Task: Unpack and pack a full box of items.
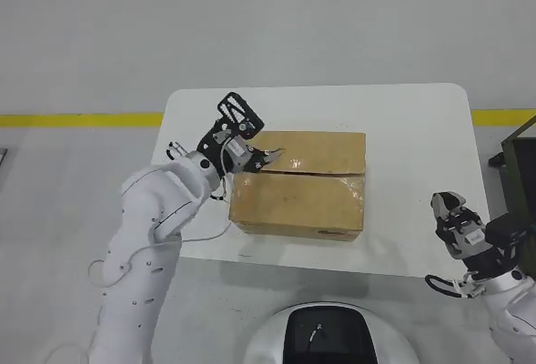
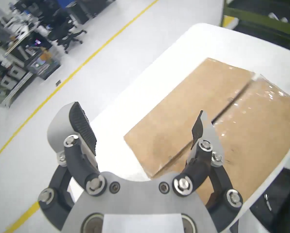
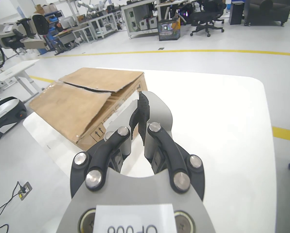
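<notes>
Cardboard box (image 1: pixel 299 187) sits on the white table (image 1: pixel 413 127), top flaps down, a gap along their seam (image 1: pixel 318 171). We note the left gripper (image 2: pixel 137 112) over the box's end at that seam, fingers spread wide. Right gripper (image 3: pixel 140 103) hangs near the table edge, well apart from the box, fingers pressed together

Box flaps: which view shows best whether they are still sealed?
Right wrist view: its low angle shows the box flaps parted along the seam. Top view shows them flat-on, the left pincer over one end; left wrist view shows part of the seam.
</notes>
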`<state>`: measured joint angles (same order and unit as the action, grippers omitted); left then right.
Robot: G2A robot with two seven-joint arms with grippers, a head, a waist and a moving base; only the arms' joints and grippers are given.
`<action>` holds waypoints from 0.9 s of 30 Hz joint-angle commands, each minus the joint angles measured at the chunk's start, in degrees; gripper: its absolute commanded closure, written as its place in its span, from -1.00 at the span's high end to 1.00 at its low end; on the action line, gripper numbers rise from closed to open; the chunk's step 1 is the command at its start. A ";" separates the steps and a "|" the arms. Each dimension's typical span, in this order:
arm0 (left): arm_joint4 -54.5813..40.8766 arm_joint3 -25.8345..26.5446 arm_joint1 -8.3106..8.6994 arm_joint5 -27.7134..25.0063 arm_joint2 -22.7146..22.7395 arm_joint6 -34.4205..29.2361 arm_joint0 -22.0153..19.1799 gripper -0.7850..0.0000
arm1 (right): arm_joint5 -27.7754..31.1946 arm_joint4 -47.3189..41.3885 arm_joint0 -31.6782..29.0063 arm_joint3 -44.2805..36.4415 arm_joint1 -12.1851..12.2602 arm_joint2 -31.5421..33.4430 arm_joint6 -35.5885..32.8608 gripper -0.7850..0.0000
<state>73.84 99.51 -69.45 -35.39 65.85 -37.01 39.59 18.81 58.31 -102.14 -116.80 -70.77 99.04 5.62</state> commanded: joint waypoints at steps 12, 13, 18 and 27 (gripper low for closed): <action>9.61 -5.22 -2.64 -2.23 -17.84 -3.40 -6.24 1.00 | 0.56 -0.50 -2.86 0.22 0.01 2.69 1.49 -1.00; 10.99 -6.11 -2.75 -2.52 -18.46 -2.91 -6.70 1.00 | 0.56 -0.52 -3.00 0.23 0.00 2.66 1.59 -1.00; 18.72 -9.75 -3.13 -2.25 -20.37 -0.76 -9.06 1.00 | 0.66 -0.54 -3.56 0.13 -0.03 3.03 1.98 -1.00; 30.78 -13.53 -3.30 -3.75 -22.26 3.84 -12.04 1.00 | 1.07 -1.02 -4.73 0.21 0.01 5.02 2.26 -1.00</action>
<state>103.30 86.19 -72.76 -39.03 43.73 -34.00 27.73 19.89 57.34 -106.77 -116.70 -70.76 103.80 7.83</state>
